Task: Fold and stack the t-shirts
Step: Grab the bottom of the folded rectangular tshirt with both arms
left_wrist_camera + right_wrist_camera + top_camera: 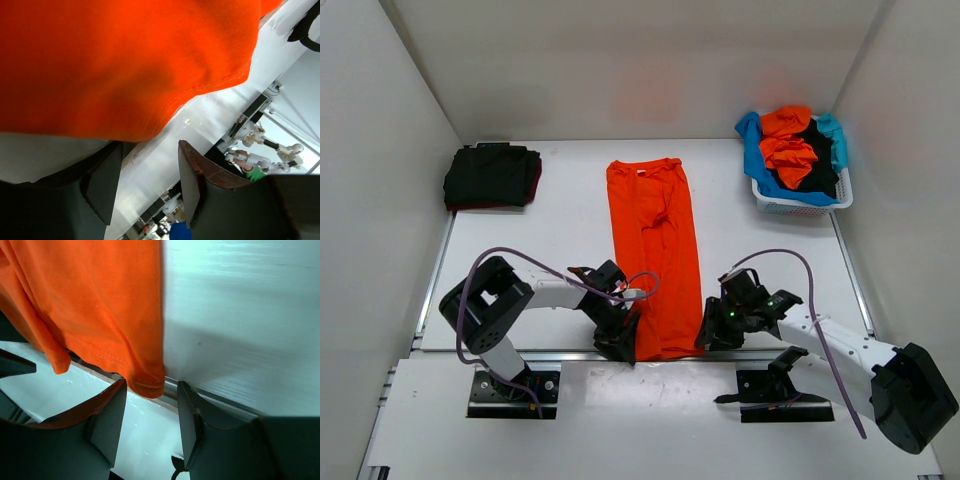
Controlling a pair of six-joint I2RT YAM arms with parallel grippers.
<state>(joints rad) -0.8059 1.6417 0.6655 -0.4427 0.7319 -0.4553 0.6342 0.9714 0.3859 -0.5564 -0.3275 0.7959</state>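
- Bright orange cloth t-shirt [655,250] is hanging its hem just ahead of both grippers. The left gripper [149,165] is standing with jaws apart and nothing between them, the stitched hem drooping just beyond its fingertips.
- The right gripper [150,407] is likewise standing parted, with the hem's right corner dangling at the mouth of the gap, not pinched.
- The shirt is lying as a long narrow strip down the middle of the white tabletop [760,230], its collar pointing toward the far edge and its hem spilling over the near edge.
- Judging by that, the lengthwise folds are done and the crosswise fold is coming up. The next move is calling for each gripper to close on its own hem corner through both layers. Both then need to carry the hem level toward the collar.
- A folded stack of black and dark red t-shirts [492,177] is sitting in the far left corner, probably where this one is going.
- A white plastic lattice basket [800,205] in the far right corner is holding a heap of light blue, orange and black t-shirts [790,150].
- The wrist views are showing the gap between jaws and hem, and the overhang, which the arms are hiding from above. Only the overhead view is showing the whole strip, the stack and the basket.
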